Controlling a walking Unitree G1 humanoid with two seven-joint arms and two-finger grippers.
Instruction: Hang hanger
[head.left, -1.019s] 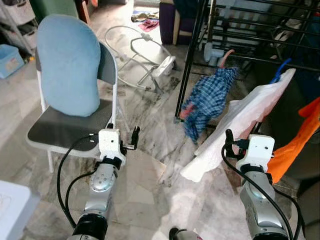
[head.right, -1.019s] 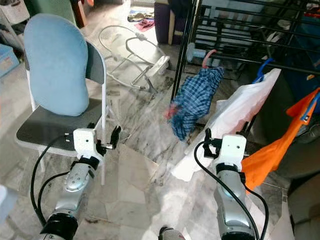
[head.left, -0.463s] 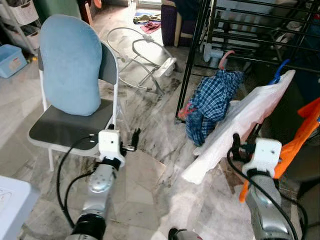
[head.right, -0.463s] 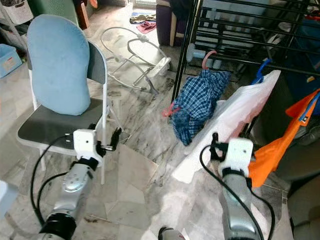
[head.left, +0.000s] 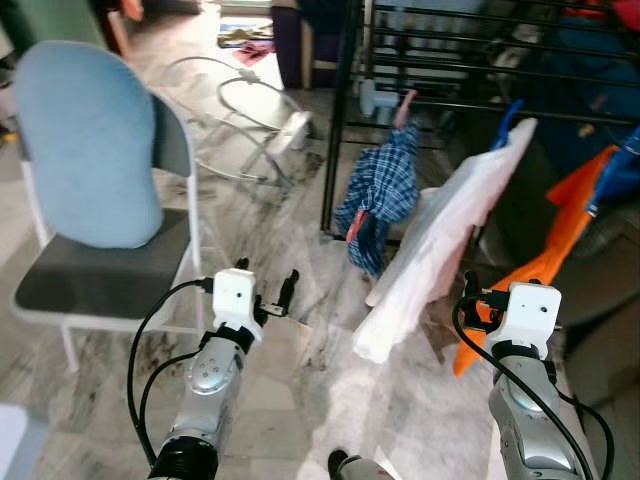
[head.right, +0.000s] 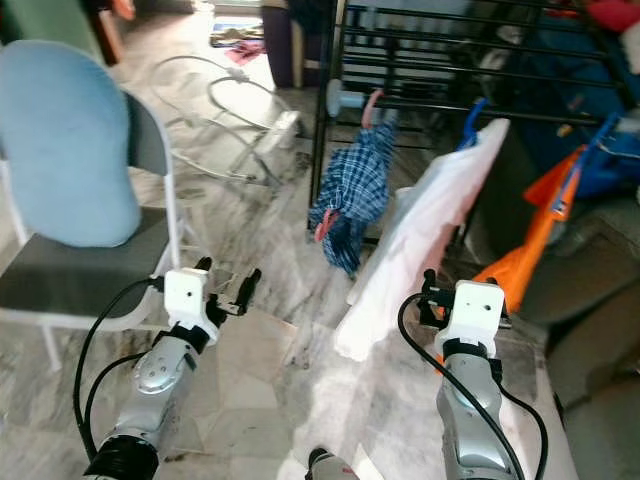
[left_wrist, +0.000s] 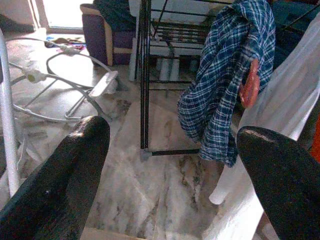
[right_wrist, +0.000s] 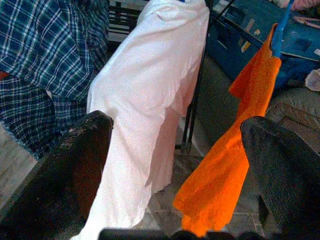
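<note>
While both grippers' fingers (left_wrist: 60, 170) spread, blue hanger (head.left: 512, 112) carries white garment (head.left: 440, 240)

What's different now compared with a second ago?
Mostly the view: the robot's head has turned right, so the chair sits nearer the left edge and more of the rack shows. The right tool sits a little lower than it did a second ago. Nothing was grabbed or let go. Both tools are open and empty; the left tool is as before. The shirts hang as before.
</note>
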